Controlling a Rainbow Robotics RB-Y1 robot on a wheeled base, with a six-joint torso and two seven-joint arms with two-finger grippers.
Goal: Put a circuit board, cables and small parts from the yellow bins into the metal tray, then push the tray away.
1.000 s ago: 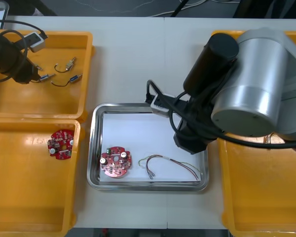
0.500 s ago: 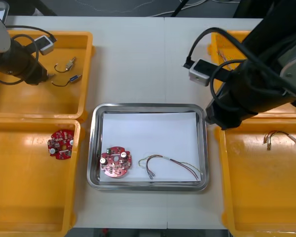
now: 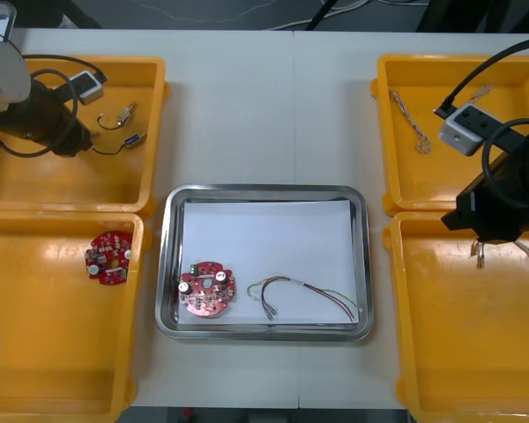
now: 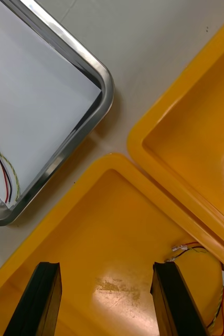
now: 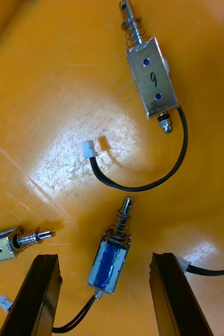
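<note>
Left claw (image 5: pixel 104 257) hangs over the far left yellow plastic bin (image 3: pixel 156 123), its 2 black fingers (image 5: pixel 38 294) spread wide and gripping nothing, a small blue-wound metal part (image 5: pixel 110 260) lying on the bin floor between them. Right claw (image 4: pixel 106 265), equally open and empty, hovers above the near right yellow bin (image 4: pixel 117 220). On the bench (image 3: pixel 247 115), the shiny metal tray (image 3: pixel 166 264) holds 1 round red circuit board (image 3: pixel 207 289) and 1 red and yellow cable (image 3: pixel 304 295).
</note>
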